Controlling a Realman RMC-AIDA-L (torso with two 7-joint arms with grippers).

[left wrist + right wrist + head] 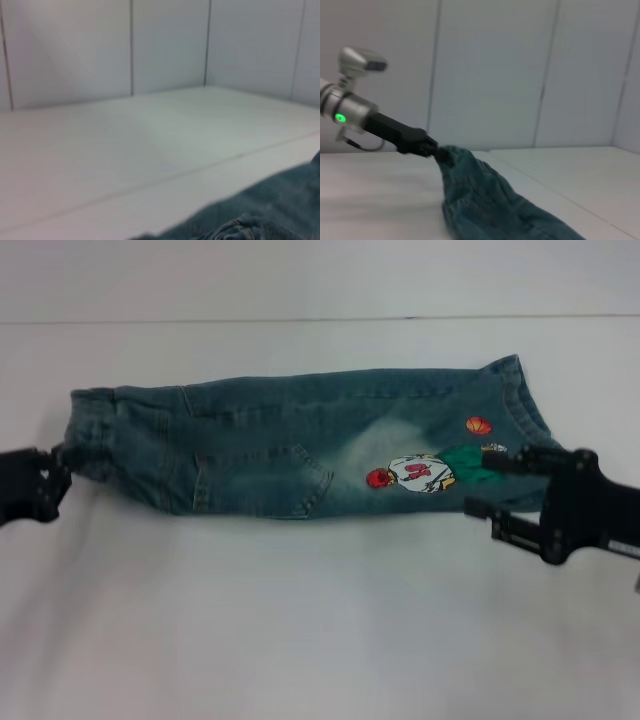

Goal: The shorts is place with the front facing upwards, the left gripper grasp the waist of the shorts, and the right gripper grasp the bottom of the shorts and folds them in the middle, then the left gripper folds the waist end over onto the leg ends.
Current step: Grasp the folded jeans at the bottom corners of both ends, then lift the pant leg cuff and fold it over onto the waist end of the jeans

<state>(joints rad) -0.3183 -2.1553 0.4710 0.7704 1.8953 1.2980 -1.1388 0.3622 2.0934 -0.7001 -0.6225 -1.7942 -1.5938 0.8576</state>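
The shorts (270, 445) lie folded lengthwise across the white table (300, 640), cartoon print (420, 473) facing up. The puckered waist (85, 435) is at the left end. My left gripper (60, 468) is shut on it and holds that end slightly raised, as the right wrist view shows where the left gripper (434, 148) pinches the shorts (485, 200). The leg ends (515, 400) are at the right. My right gripper (478, 483) stands open at the hem's near corner, one finger over the denim, the other off the cloth. The left wrist view shows only a bit of the shorts (265, 210).
The white table stretches out on all sides of the shorts. A pale panelled wall (520, 75) closes the back and side. The left arm's silver wrist with a green light (342, 112) is seen in the right wrist view.
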